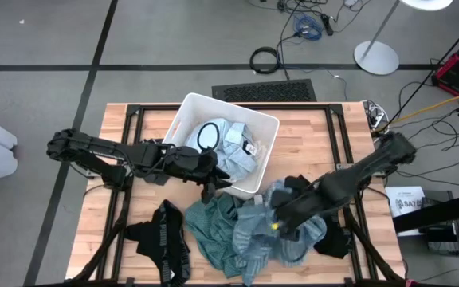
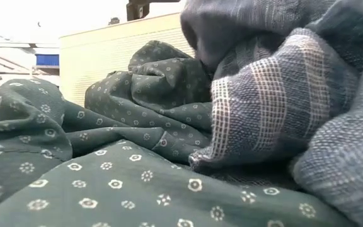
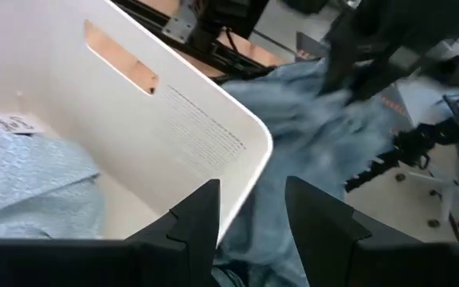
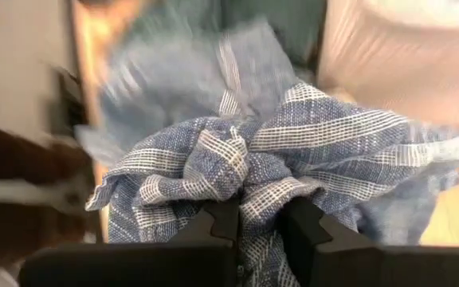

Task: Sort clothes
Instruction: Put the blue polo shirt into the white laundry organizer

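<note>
A white bin (image 1: 268, 131) stands at the table's middle far side with a light blue garment (image 1: 233, 147) lying inside it. My left gripper (image 1: 213, 182) is open and empty over the bin's near corner (image 3: 249, 135). My right gripper (image 1: 281, 219) is shut on a blue striped garment (image 1: 293, 235) in front of the bin. A teal-green patterned garment (image 1: 213, 227) lies beside it on the table and fills the front of the low view (image 2: 106, 183). A black garment with white lettering (image 1: 166, 239) lies at the near left. My right gripper pinches a bunched fold (image 4: 249, 187) of the blue striped garment between its two fingers, several layers gathered together. The fingers (image 4: 301, 219) come at it from above, slanting from the table's right. The cloth hangs slack around the fingers, its lower part (image 2: 251, 145) resting on the teal-green garment.
A dark cloth (image 1: 337, 239) lies at the near right, under my right arm. The bin's near wall (image 3: 174, 119) stands close to my left gripper. Bare wood shows at the table's far left (image 1: 134, 119) and far right (image 1: 325, 135).
</note>
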You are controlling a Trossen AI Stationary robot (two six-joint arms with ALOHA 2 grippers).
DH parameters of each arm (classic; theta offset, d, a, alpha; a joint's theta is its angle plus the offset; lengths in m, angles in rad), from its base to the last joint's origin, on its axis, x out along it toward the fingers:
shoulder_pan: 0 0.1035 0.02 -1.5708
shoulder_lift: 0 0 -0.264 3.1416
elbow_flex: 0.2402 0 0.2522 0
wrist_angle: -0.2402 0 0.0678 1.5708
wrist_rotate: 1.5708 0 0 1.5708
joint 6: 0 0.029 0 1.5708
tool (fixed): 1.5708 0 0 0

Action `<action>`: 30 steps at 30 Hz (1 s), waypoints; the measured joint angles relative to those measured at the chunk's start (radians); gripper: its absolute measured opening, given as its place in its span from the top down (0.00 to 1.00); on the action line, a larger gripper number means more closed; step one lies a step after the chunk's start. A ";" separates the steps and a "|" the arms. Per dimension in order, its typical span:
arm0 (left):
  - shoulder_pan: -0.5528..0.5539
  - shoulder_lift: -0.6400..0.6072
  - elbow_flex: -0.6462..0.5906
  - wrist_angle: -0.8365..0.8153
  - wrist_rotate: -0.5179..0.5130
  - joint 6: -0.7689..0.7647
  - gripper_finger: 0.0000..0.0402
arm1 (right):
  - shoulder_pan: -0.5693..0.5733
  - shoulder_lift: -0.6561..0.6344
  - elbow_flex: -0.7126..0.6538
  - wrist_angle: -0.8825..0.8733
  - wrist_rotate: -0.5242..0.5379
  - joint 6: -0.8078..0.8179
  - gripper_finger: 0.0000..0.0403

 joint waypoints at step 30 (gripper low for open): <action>0.002 0.000 0.000 0.227 -0.127 -0.026 0.62 | -0.201 -0.511 0.005 1.358 0.194 -1.073 0.91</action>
